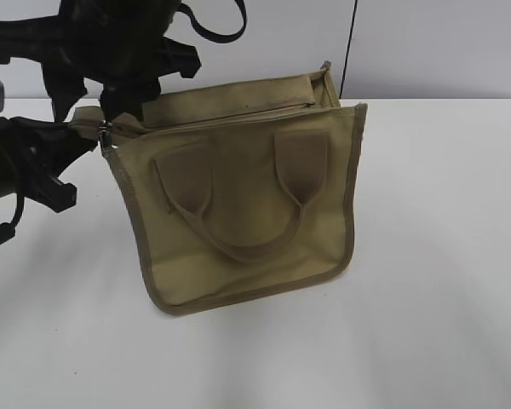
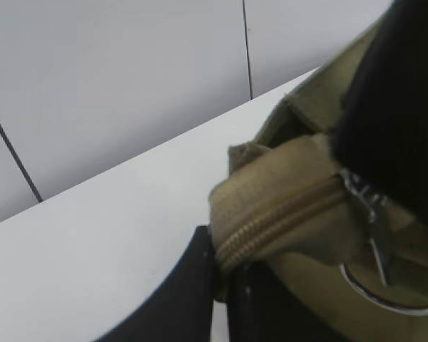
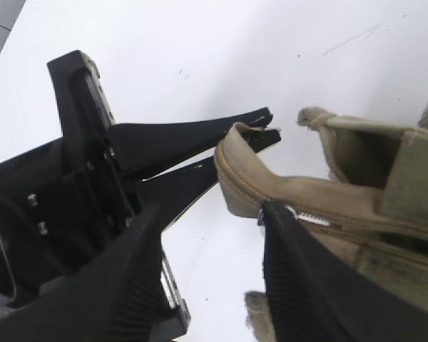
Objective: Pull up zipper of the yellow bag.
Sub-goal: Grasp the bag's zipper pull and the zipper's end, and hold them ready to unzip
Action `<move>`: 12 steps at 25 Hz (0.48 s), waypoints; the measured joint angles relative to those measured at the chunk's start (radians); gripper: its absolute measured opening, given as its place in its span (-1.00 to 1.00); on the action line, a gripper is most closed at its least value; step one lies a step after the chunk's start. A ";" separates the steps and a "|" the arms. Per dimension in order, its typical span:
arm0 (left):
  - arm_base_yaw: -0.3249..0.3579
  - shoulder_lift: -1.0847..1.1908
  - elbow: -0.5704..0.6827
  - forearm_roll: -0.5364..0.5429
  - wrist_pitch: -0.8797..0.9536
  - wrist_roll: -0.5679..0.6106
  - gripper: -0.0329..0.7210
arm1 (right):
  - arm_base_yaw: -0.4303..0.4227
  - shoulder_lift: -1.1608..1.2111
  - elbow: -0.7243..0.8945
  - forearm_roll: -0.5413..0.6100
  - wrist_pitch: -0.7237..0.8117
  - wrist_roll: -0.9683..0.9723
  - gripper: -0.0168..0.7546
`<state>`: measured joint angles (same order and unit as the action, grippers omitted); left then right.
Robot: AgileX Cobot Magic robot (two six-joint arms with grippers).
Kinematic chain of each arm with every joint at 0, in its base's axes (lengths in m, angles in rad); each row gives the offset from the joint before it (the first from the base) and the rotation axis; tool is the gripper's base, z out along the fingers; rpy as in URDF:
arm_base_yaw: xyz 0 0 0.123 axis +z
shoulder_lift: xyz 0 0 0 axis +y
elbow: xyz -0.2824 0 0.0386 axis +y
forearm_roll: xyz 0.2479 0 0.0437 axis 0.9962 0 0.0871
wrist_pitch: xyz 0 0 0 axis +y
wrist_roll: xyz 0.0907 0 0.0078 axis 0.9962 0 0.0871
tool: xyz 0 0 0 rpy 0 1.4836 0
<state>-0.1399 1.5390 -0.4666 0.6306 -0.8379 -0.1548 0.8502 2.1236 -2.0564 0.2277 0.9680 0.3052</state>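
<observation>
The yellow bag (image 1: pixel 247 256) lies on the white table with its handles facing the camera. Its zip line runs along the top panel, and the silver zipper pull (image 1: pixel 106 135) sits at the left end. My left gripper (image 1: pixel 87 143) is shut on the fabric end of the bag's zip line (image 2: pixel 271 224), beside the zipper pull (image 2: pixel 367 206) and its ring. My right gripper (image 1: pixel 106 95) hovers over the bag's left top corner. In the right wrist view it is open (image 3: pixel 212 214), and one finger tip touches the bag (image 3: pixel 357 206) right at the zipper (image 3: pixel 260 212).
The white table (image 1: pixel 443 281) spreads to the right of the bag and in front of it. A grey wall with a dark vertical seam (image 1: pixel 349 47) stands behind. A black strap (image 1: pixel 226 30) loops off the right arm at the top.
</observation>
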 joint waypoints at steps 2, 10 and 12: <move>0.000 0.000 0.000 0.000 -0.005 0.000 -0.91 | 0.000 0.005 -0.001 -0.016 0.021 0.001 -0.06; 0.000 0.000 0.000 0.000 -0.011 -0.002 -0.91 | 0.000 0.087 -0.001 -0.032 0.065 0.017 -0.06; 0.000 0.000 0.000 0.000 -0.014 -0.005 -0.91 | 0.000 0.097 -0.001 -0.036 0.041 0.031 -0.06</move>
<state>-0.1399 1.5390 -0.4666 0.6306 -0.8521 -0.1597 0.8502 2.2204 -2.0579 0.1913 1.0085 0.3358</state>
